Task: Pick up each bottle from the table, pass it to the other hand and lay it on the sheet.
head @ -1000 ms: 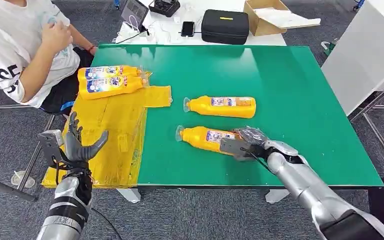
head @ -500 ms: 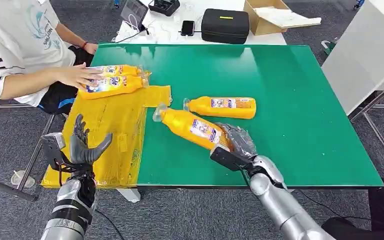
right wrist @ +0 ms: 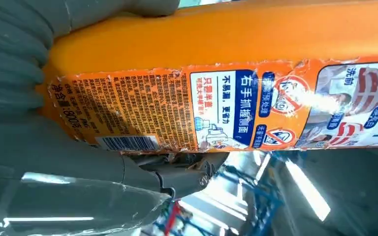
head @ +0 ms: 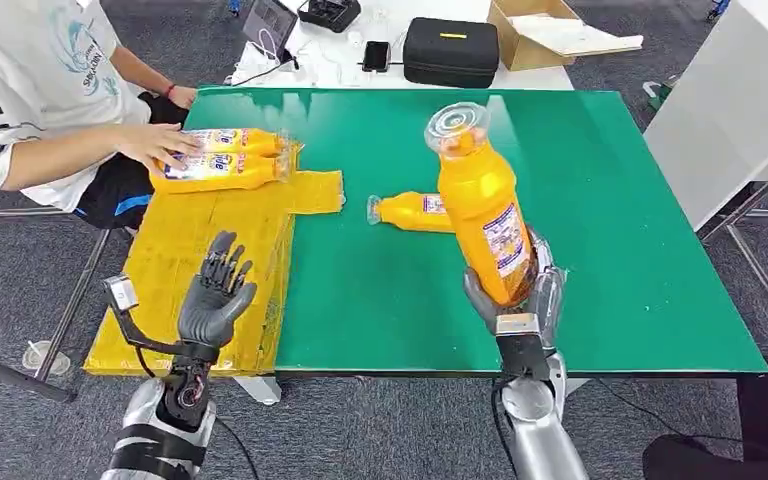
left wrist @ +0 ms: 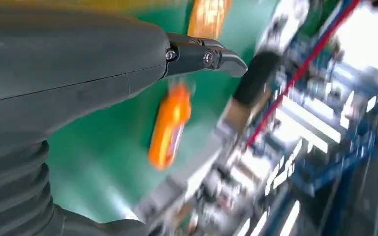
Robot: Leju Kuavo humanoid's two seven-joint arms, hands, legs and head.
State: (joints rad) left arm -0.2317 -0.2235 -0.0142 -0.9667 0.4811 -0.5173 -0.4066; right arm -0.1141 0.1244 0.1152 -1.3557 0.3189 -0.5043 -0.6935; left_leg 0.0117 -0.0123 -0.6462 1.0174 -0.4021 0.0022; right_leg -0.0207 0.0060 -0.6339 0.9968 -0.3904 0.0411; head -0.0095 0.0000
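My right hand [head: 516,297] grips an orange bottle [head: 479,205] by its base and holds it upright above the green table's near edge, clear cap on top. In the right wrist view the bottle's label [right wrist: 236,105] runs across the picture with my right hand [right wrist: 54,137] wrapped round its bottom end. A second orange bottle [head: 412,212] lies on the table behind it, partly hidden. My left hand [head: 216,300] is raised with fingers spread over the yellow sheet [head: 225,250], holding nothing. The left wrist view shows my left hand [left wrist: 78,64] and the bottle lying on the table, blurred.
A person at the far left has a hand [head: 156,143] on two bottles [head: 222,160] lying at the sheet's far end. The green table [head: 600,200] has free room on its right half. A black case [head: 450,50] and a cardboard box [head: 545,32] stand on the white table behind.
My right hand lifted the bottle off the table and swung it from lying tilted to upright. My left hand rose and moved right toward the table. The person's hand moved onto the far bottles.
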